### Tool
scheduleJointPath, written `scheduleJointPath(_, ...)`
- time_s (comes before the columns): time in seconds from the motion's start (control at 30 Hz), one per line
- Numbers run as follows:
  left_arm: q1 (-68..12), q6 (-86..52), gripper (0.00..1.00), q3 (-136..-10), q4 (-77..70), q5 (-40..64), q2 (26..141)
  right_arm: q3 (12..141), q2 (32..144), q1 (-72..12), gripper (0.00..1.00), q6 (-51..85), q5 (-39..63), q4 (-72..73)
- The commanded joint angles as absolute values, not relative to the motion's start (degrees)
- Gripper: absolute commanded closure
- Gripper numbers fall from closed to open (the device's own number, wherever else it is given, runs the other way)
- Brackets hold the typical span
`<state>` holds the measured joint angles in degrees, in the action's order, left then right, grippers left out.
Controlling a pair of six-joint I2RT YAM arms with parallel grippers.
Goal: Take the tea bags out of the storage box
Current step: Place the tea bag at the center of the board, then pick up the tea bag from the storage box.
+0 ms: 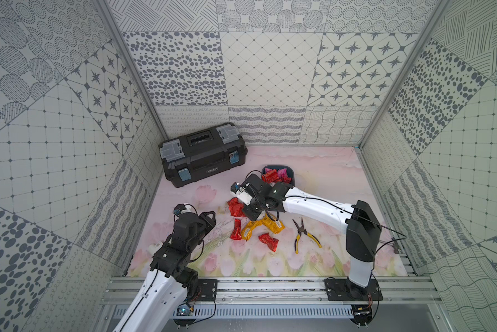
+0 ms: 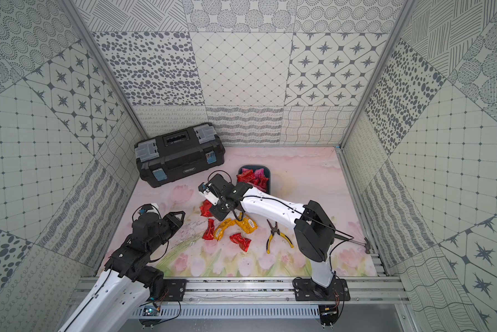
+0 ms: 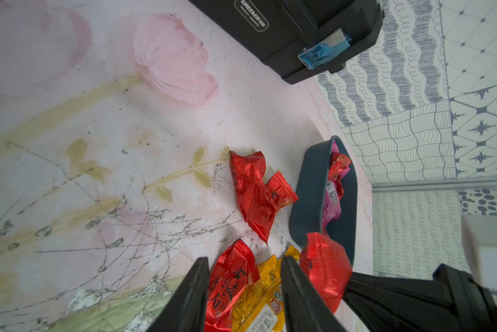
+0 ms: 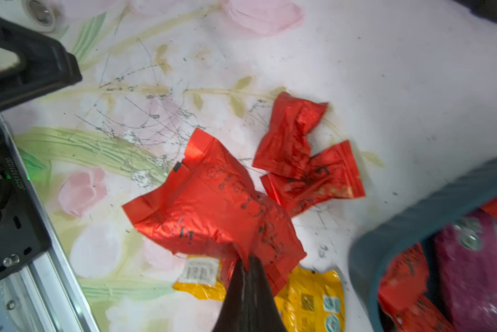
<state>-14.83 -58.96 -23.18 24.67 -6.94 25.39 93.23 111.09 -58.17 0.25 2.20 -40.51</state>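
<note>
Hovering at nine o'clock of the unloaded tea bags (image 1: 248, 231), held left gripper (image 3: 245, 258) fingers spread, empty, out of the way. Pinched a red tea bag (image 4: 210, 207) in right gripper (image 4: 246, 260) fingers above them, likely for dropping. At one o'clock beyond, storage box (image 1: 292, 173) not yet emptied.

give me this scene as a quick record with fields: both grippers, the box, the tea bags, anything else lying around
right gripper: shut on a red tea bag, held outside the storage box
left gripper: open, empty, pointing toward the loose tea bags
inside the box: red and pink tea bags not yet taken out
on the table: several red packets, two yellow ones
other things: pliers, toolbox
</note>
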Motion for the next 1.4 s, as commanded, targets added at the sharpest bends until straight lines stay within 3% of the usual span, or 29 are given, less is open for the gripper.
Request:
scheduleJointPath(0.0, -14.24, -64.94, 0.55, -21.24, 34.02, -16.92, 18.90, 97.34, 115.75, -60.15, 1.00, 2.70, 0.32, -37.77)
scheduleJointPath(0.2, -14.24, -64.26, 0.55, -22.04, 36.49, -19.08, 16.53, 104.75, 124.92, -62.46, 1.00, 2.87, -3.66, -37.13)
scheduleJointPath(0.33, -14.22, -62.44, 0.55, -22.56, 35.97, -17.75, 16.95, 107.23, 127.70, -62.43, 0.93, 3.23, -4.78, -37.09)
scheduleJointPath(0.5, -14.24, -58.80, 0.54, -23.10, 32.47, -14.55, 17.88, 106.43, 125.95, -62.01, 0.81, 4.21, -2.98, -37.09)
scheduleJointPath(0.7, -14.25, -53.44, 0.54, -26.19, 26.74, -7.55, 23.08, 99.52, 116.12, -58.61, 0.78, 7.58, 0.59, -32.80)
scheduleJointPath(0.93, -14.19, -49.58, 0.53, -29.70, 18.34, 4.51, 33.78, 82.13, 101.17, -46.21, 0.76, 17.85, 4.98, -24.46)
scheduleJointPath(1.07, -14.29, -49.38, 0.57, -30.93, 14.90, 9.86, 39.48, 75.61, 97.61, -37.16, 0.75, 22.85, 8.33, -22.90)
scheduleJointPath(1.27, -14.87, -50.22, 0.53, -32.39, 9.12, 16.10, 47.97, 74.97, 99.50, -28.45, 0.58, 25.46, 12.12, -22.08)
scheduleJointPath(1.37, -17.22, -49.29, 0.49, -33.78, 6.81, 16.57, 52.00, 74.48, 100.54, -26.65, 0.55, 28.06, 13.23, -19.74)
